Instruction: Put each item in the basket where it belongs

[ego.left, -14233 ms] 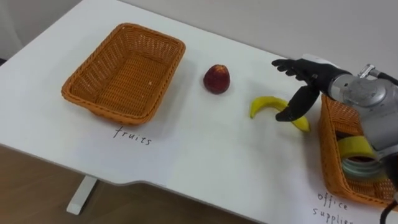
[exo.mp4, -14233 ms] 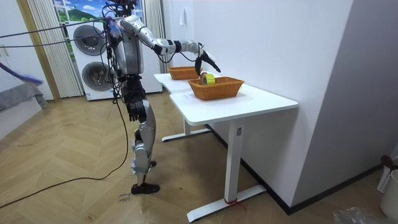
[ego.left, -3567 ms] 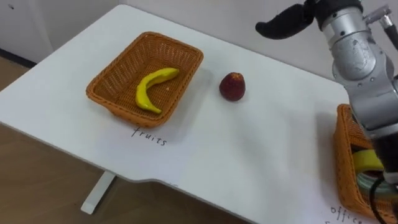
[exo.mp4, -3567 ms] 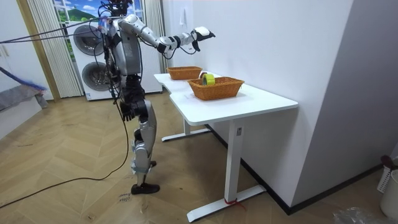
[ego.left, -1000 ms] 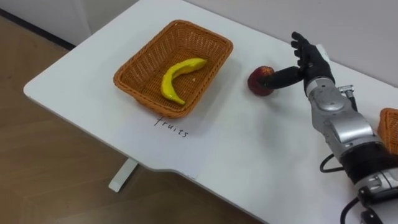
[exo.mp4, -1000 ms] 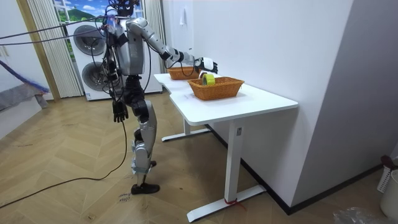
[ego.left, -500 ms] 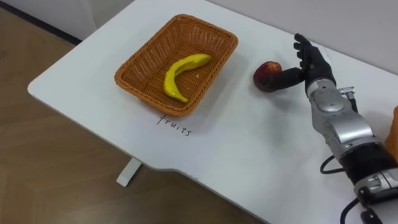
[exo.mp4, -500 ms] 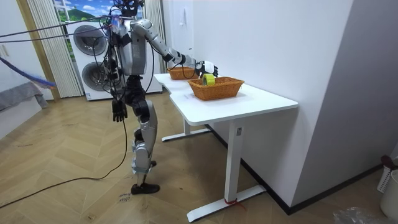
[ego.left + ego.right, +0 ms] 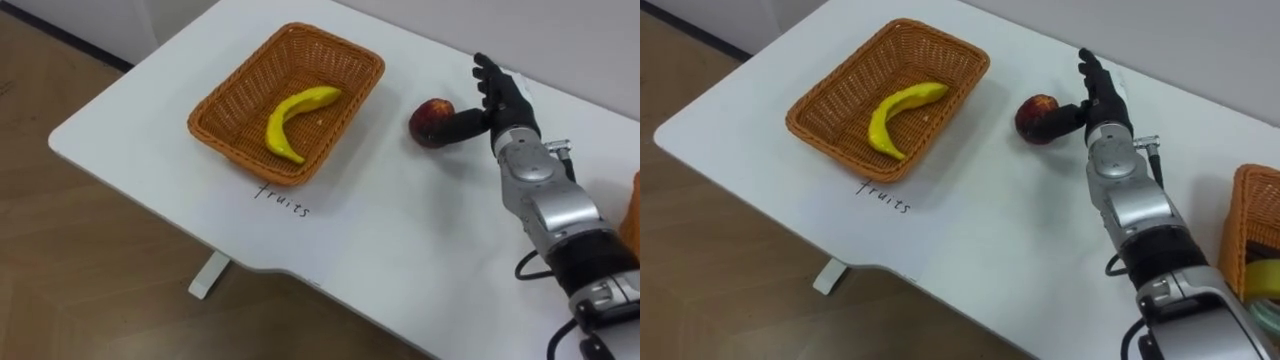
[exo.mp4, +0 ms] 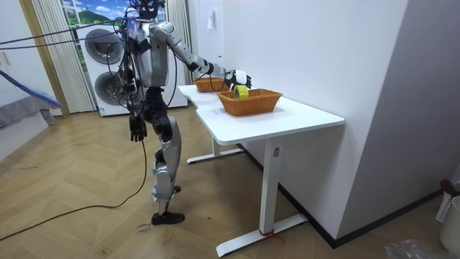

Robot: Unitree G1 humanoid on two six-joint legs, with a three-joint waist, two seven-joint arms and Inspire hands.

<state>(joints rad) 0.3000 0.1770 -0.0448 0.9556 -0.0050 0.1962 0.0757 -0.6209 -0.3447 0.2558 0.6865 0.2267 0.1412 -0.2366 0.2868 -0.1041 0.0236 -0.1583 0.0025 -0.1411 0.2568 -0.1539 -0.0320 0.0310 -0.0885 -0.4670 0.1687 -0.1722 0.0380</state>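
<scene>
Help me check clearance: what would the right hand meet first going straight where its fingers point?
Likely nothing: the right hand points past the round red apple, beside its thumb, toward the far edge of the white table; depth unclear.

The white table [image 9: 400,255] bears a fruit basket [image 9: 232,78], an apple [image 9: 431,121] and a second basket [image 9: 1243,212].

Bare table [image 9: 390,235] across the centre and lower left of the frame gives open passage. Obstructions: basket [image 9: 232,78] at upper left containing banana [image 9: 290,116]; apple [image 9: 429,120] at upper centre, right hand [image 9: 503,96] against it; second basket [image 9: 1238,225] at right edge.
</scene>
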